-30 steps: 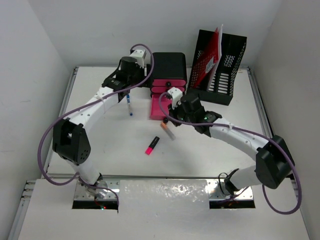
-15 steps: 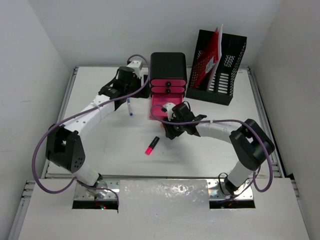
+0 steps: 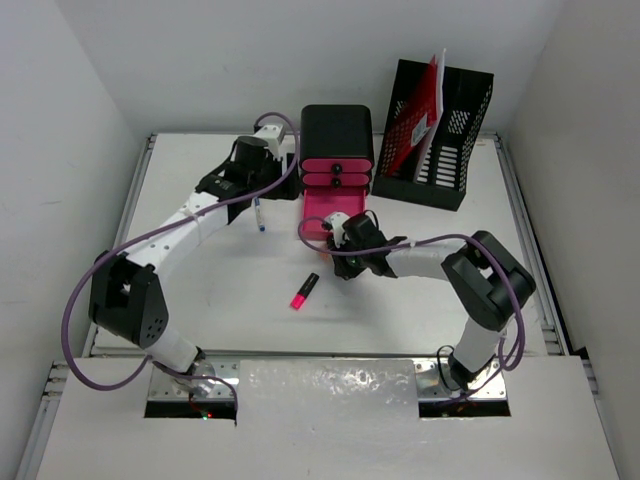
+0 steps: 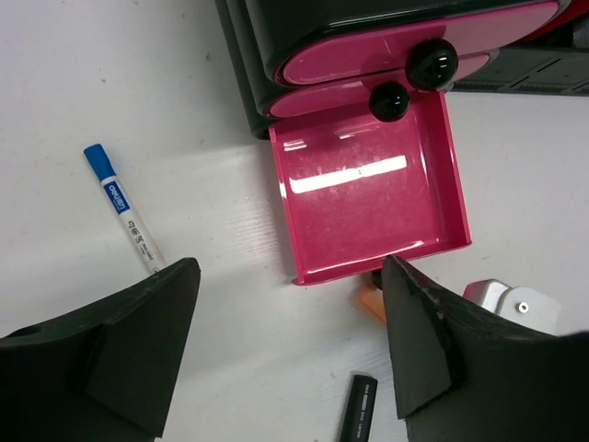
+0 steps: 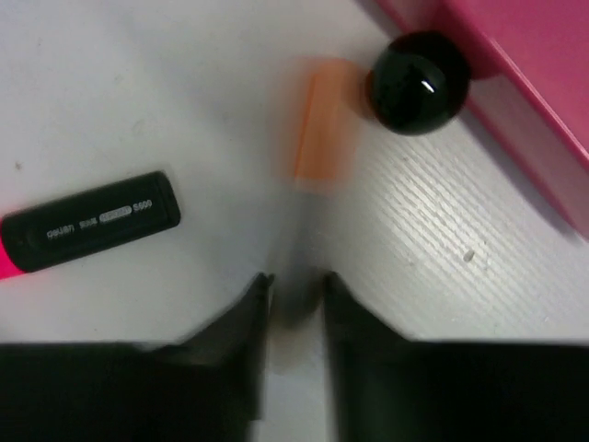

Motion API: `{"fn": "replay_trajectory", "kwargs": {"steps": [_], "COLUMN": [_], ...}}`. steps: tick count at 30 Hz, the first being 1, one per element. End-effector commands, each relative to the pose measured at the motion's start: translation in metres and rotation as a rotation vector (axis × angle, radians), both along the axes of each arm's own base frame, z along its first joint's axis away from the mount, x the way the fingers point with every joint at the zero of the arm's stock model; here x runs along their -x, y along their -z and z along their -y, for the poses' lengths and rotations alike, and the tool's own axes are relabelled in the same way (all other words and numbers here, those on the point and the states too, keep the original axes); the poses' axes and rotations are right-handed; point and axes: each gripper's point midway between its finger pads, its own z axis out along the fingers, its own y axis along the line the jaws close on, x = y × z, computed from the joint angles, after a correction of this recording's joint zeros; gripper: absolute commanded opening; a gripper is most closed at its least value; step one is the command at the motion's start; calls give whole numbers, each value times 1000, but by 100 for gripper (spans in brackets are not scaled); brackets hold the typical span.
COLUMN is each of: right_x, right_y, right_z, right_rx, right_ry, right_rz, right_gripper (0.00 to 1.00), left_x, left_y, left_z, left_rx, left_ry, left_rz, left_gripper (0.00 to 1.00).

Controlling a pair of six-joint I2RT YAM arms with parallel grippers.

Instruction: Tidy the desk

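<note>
Right gripper [image 5: 294, 304] straddles the blurred orange-capped marker [image 5: 317, 129], whether pinching I cannot tell; its long axis runs far across the desk [image 3: 220, 290] toward the open pink drawer [image 4: 368, 203] just beyond.

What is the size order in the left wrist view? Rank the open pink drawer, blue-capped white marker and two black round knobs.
1. open pink plastic drawer
2. blue-capped white marker
3. two black round knobs, too alike to rank
</note>
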Motion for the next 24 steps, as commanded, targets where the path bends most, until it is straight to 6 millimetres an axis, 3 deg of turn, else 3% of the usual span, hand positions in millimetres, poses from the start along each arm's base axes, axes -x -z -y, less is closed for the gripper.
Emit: {"fn": "replay_trajectory", "kwargs": {"steps": [1, 2, 3, 6, 7, 8, 9, 12, 16, 19, 20, 21, 23, 24], "right_x": [3, 4, 7, 20, 20, 21, 18, 3, -29, -54, -61, -71, -82, -91], "right_y": [8, 7, 1, -20, -45, -56, -76, -105, -131, -135, -122, -127, -110, -112], "right_z": [6, 7, 7, 2, -6, -8, -10, -11, -20, -32, -33, -38, -41, -44], "right_rx": [41, 51, 51, 8, -50, -66, -80, -69, -65, -57, -30, -30, 9, 12], "right_ry": [-16, -18, -22, -58, -76, -79, -77, -71, -45, -41, -38, -42, -45, -40], "right_rz": [13, 12, 4, -39, -20, -15, 7, 71, 186, 240, 231, 250, 245, 258], "right_gripper": [15, 4, 0, 0, 0, 0, 0, 0, 0, 0, 0, 0, 0, 0], "left_x": [-1, 0, 1, 8, 10, 12, 16, 24, 36, 50, 56, 66, 76, 86], "left_y": [-21, -22, -23, -29, -31, -32, -38, -43, -41, -32, -21, -13, -6, 6], "left_z": [-2, -3, -3, -7, -11, -13, -20, -29, -32, -33, -33, -32, -34, -29], "left_rx": [40, 39, 37, 32, 24, 19, 12, 4, 13, 20, 15, 20, 17, 27], "left_ry": [-6, -5, -3, -6, -18, -25, -45, -75, -77, -58, -49, -26, -11, 28], "left_rz": [57, 57, 60, 62, 67, 69, 81, 89, 73, 43, 20, 1, -20, -55], "left_gripper": [71, 68, 64, 64, 64, 66, 70, 73, 73, 73, 73, 73, 73, 73]}}
